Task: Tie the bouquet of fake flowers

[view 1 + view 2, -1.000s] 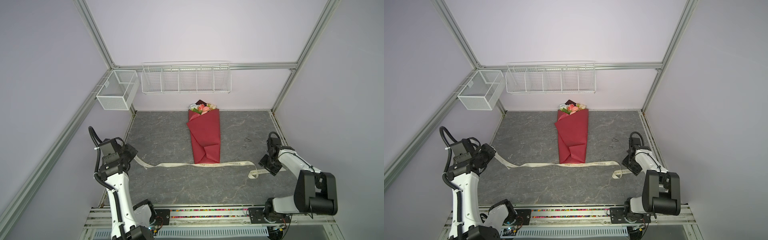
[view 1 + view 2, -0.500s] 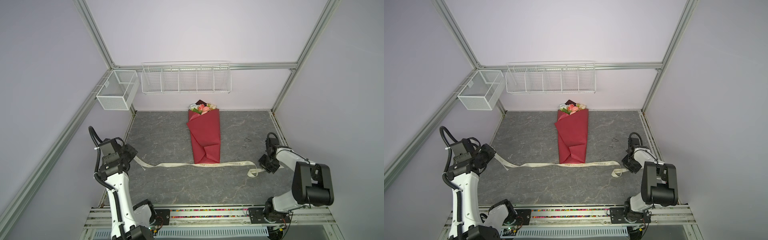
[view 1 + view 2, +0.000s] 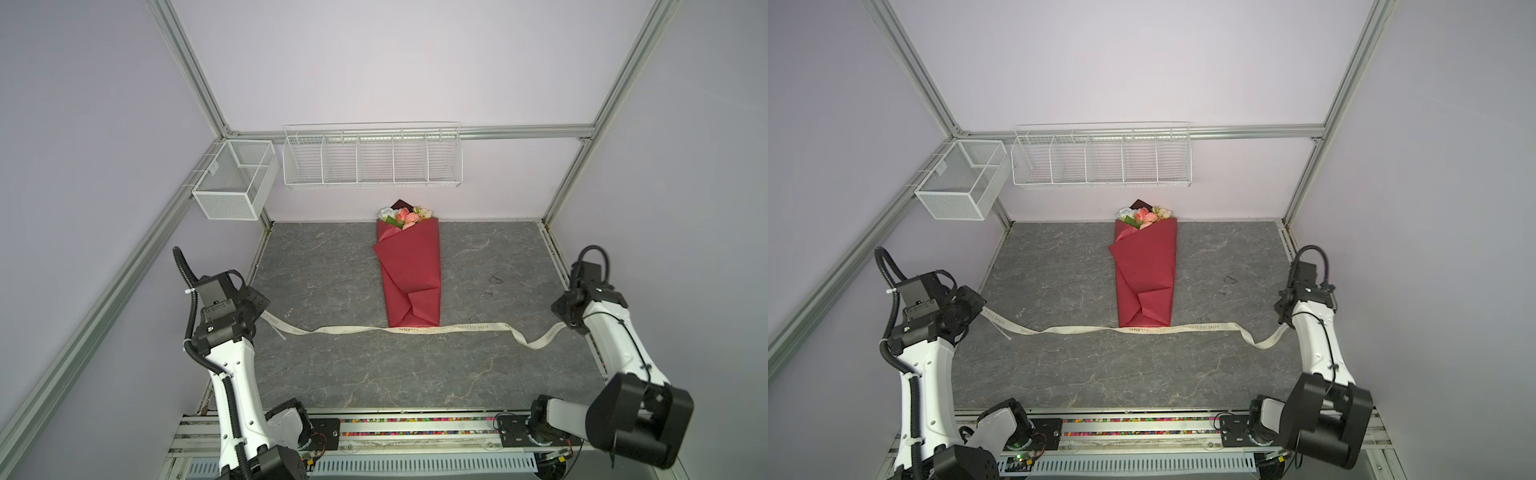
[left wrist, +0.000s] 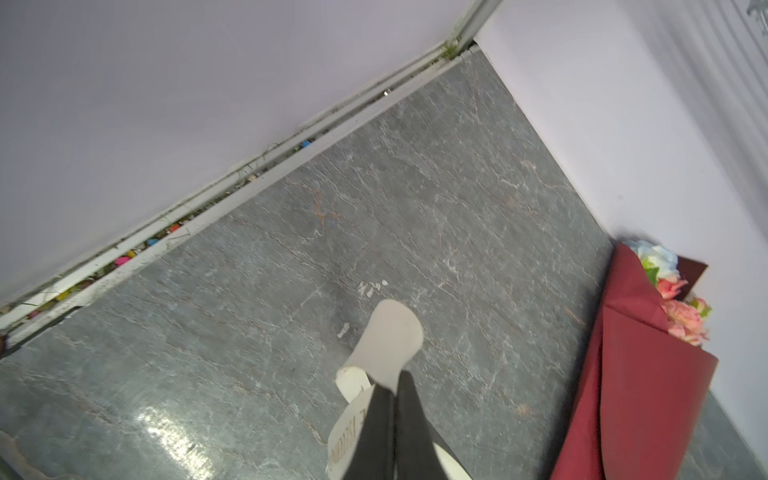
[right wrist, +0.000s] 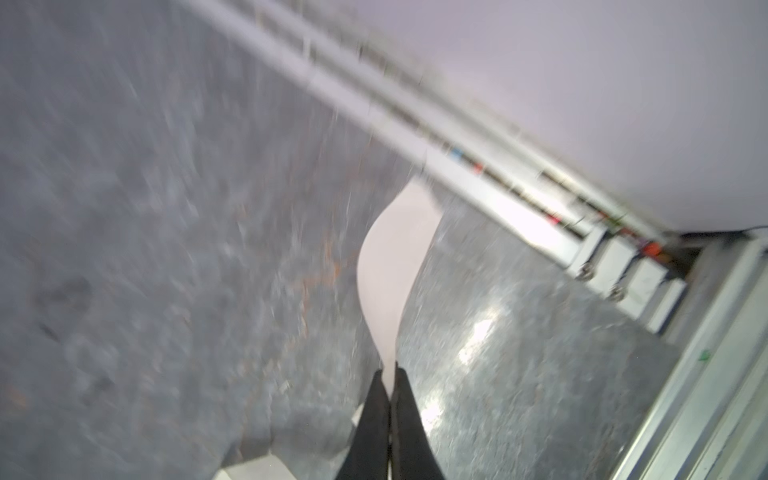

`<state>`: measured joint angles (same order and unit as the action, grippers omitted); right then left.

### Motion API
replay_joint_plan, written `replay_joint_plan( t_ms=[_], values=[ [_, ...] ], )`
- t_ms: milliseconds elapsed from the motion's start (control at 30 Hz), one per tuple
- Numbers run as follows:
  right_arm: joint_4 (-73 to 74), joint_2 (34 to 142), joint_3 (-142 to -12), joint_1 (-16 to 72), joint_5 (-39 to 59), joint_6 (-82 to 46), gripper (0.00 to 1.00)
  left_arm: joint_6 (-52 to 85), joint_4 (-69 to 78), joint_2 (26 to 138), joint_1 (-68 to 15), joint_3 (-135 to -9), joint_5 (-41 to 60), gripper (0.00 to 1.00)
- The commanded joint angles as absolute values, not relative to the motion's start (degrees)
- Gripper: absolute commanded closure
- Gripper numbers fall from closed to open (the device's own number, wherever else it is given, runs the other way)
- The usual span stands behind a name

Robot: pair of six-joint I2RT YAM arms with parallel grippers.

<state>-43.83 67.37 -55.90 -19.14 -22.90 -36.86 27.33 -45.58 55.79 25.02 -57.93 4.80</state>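
The bouquet of fake flowers [image 3: 409,270] [image 3: 1144,270] lies in dark-red paper at the back middle of the grey table, its pink and cream heads towards the back wall; the left wrist view shows it too [image 4: 636,395]. A cream printed ribbon [image 3: 395,329] [image 3: 1142,329] runs across the table under the wrap's near end. My left gripper [image 3: 262,312] [image 4: 395,384] is shut on the ribbon's [image 4: 390,336] left end. My right gripper [image 3: 566,326] [image 5: 392,370] is shut on the ribbon's [image 5: 395,257] right end, which hangs in a sagging curve off the table.
A long white wire rack [image 3: 372,158] hangs on the back wall above the bouquet, with a mesh basket [image 3: 232,183] on the left frame. A small dark scrap [image 3: 494,279] lies right of the wrap. Walls stand close beside both grippers; a rail [image 3: 415,428] lines the front.
My right gripper has shut on the ribbon's right end and drawn it up and to the right, pulling out the folded loop. The left arm has moved slightly up and to the left.
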Motion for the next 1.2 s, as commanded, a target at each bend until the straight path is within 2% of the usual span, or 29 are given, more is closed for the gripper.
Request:
replay_joint_plan(
  t_ms=[0, 100, 200, 400, 467, 567, 667, 900, 967, 1000, 1067, 1167],
  values=[
    [-45.0, 58.8, -56.9, -23.6, -29.8, -35.6, 0.94, 28.6, -47.9, 58.5, 27.7, -62.7, -0.6, 1.00],
    [-43.6, 57.4, -57.1, -24.2, -30.0, -35.6, 0.94, 29.6, -46.7, 60.8, 30.2, -64.8, 1.0, 1.00],
    [-43.2, 60.7, -57.3, -24.3, -28.4, -35.1, 0.94, 28.6, -46.1, 64.0, 30.3, -66.9, 1.8, 1.00],
    [-40.9, 66.9, -55.6, -24.6, -28.3, -33.8, 0.94, 17.4, -46.2, 67.7, 30.3, -68.3, -1.1, 1.00],
    [-37.9, 68.1, -54.4, -24.6, -25.0, -32.6, 0.94, 15.9, -45.9, 69.0, 30.3, -67.3, -0.4, 1.00],
    [-36.0, 71.1, -55.0, -24.5, -19.2, -31.0, 0.94, 16.0, -46.1, 72.1, 30.2, -65.7, 1.4, 1.00],
    [-38.6, 74.9, -58.7, -24.4, -13.6, -27.7, 0.94, 18.9, -45.9, 76.6, 30.2, -64.6, -0.9, 1.00],
    [-39.8, 75.6, -58.1, -24.4, -13.3, -24.0, 0.94, 21.7, -50.3, 82.9, 30.3, -69.7, -6.2, 1.00],
    [-39.7, 75.4, -57.0, -24.4, -12.7, -24.8, 0.90, 21.6, -50.5, 82.8, 30.3, -69.8, -7.1, 1.00],
    [-39.5, 75.4, -56.8, -24.4, -12.3, -24.6, 0.88, 21.6, -50.7, 82.7, 30.2, -69.8, -6.9, 0.96],
    [-39.6, 75.2, -57.0, -24.4, -12.0, -24.7, 0.81, 21.7, -51.0, 82.0, 30.2, -69.9, -6.3, 0.72],
    [-39.2, 73.8, -57.6, -24.2, -10.4, -23.9, 0.73, 21.3, -51.5, 80.4, 30.3, -69.8, -5.1, 0.58]
  ],
)
